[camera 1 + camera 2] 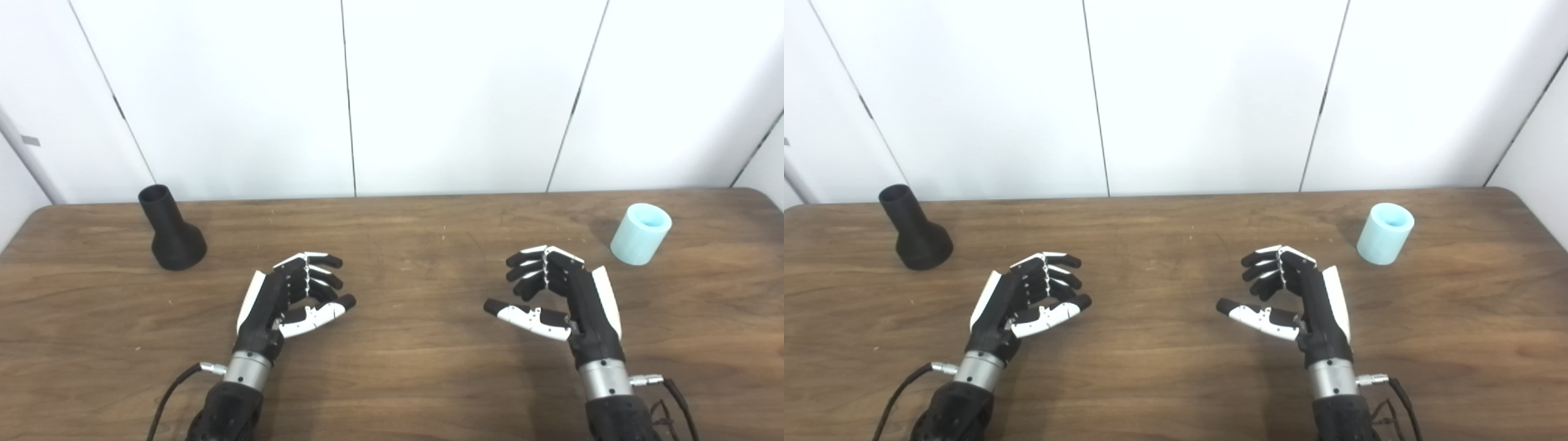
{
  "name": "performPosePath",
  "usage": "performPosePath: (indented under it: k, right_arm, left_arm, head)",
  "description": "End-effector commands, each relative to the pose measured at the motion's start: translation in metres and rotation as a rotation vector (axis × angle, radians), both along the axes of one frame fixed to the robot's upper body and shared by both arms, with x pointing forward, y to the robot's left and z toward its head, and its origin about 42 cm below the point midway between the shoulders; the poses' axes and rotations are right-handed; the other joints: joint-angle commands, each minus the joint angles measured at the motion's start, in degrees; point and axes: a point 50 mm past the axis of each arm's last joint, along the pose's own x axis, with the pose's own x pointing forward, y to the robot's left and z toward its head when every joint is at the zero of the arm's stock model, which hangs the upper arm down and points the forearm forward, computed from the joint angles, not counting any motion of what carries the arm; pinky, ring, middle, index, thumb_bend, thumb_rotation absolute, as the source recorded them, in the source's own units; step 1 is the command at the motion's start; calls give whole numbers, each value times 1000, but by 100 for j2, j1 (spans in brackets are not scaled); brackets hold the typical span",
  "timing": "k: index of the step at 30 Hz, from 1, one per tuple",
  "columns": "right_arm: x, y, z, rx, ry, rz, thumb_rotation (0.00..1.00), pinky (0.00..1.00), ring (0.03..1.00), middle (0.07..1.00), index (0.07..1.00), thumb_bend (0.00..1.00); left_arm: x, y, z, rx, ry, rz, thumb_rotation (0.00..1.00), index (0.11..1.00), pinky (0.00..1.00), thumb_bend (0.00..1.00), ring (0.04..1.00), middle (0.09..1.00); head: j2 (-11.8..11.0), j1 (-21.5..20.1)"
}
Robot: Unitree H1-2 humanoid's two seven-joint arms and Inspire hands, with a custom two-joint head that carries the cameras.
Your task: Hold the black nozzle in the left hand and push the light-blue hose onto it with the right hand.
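Empty, fingers loosely curled apart, the left hand (288, 300) and right hand (563, 294) hover over the wooden table (404, 367); black nozzle (173, 229) far left, light-blue hose (640, 234) far right, apparently both upright. Nothing is grasped yet.

Black nozzle (172, 230) upright far left; light-blue hose (640, 234) upright far right.
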Motion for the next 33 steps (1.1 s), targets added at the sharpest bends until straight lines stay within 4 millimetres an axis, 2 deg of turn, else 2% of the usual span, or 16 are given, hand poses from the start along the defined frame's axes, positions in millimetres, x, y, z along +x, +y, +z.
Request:
performPosePath:
  k: [1,12,15,16,17,18,19,20,21,23,24,25,26,28,30,33]
  right_arm:
    - [4,4,14,4,-69,14,0,356,398,492,513,516]
    - [3,4,15,6,-69,15,0,354,397,492,513,516]
    - [1,1,11,6,-67,16,0,355,397,492,513,516]
    - [1,-2,8,5,-64,17,0,354,397,492,513,516]
    - [0,-4,7,5,-63,17,0,354,397,492,513,516]
    - [0,-7,4,0,-58,17,0,354,397,493,513,516]
    - [0,-9,2,-4,-55,18,0,354,396,496,521,514]
    - [0,-13,-2,-19,-44,25,0,355,395,499,530,513]
    - [0,-16,-4,-29,-36,31,0,355,399,509,538,511]
    - [-1,-26,-9,-62,11,65,0,357,408,524,539,510]
    - [-2,-30,-9,-71,29,76,0,369,436,606,518,508]
    - [-2,-33,-10,-79,39,83,0,376,453,657,505,507]
    - [-2,-35,-11,-82,42,86,0,382,459,677,500,506]
    - [2,-38,-16,-71,10,88,0,379,463,688,496,506]
    - [4,-41,-20,-54,-9,89,92,379,520,685,496,511]
    - [5,-43,-20,-41,3,96,117,405,550,696,495,510]
  left_arm:
    - [7,-3,17,-17,-82,-11,0,517,389,502,416,477]
    - [7,-3,15,-7,-89,-6,0,517,380,502,412,478]
    - [6,-6,12,-10,-86,-9,0,517,380,502,412,478]
    - [5,-9,10,-15,-83,-12,0,517,380,502,412,478]
    - [5,-11,8,-17,-81,-14,0,517,379,502,412,478]
    - [4,-15,5,-22,-76,-20,0,517,379,502,412,478]
    - [4,-18,4,-25,-74,-24,0,519,378,501,411,478]
    - [3,-23,1,-18,-72,-30,0,520,378,501,410,478]
    - [3,-27,-1,-12,-71,-34,0,523,387,501,417,478]
    - [4,-36,-6,44,-62,-39,0,519,410,501,431,485]
    - [4,-38,-8,66,-60,-39,0,507,427,502,439,496]
    - [5,-42,-11,82,-59,-40,0,499,437,502,444,503]
    - [6,-45,-13,90,-59,-39,0,494,445,502,449,507]
    - [7,-52,-16,83,-65,-38,0,490,452,502,456,509]
    - [7,-58,-19,74,-67,-41,0,488,455,502,459,508]
    - [8,-65,-22,65,-69,-52,0,491,458,502,459,507]
  head:
    - [-2,-9]
    - [-65,12]
    - [-289,411]
    - [-447,785]
    - [-447,785]
    - [-708,1294]
    - [-708,1294]
    - [-951,1719]
    - [-951,1719]
    - [-1286,2219]
    - [-1286,2219]
    - [-1449,2462]
    - [-1449,2462]
    - [-1605,2685]
    - [-1630,2737]
    - [-1629,2745]
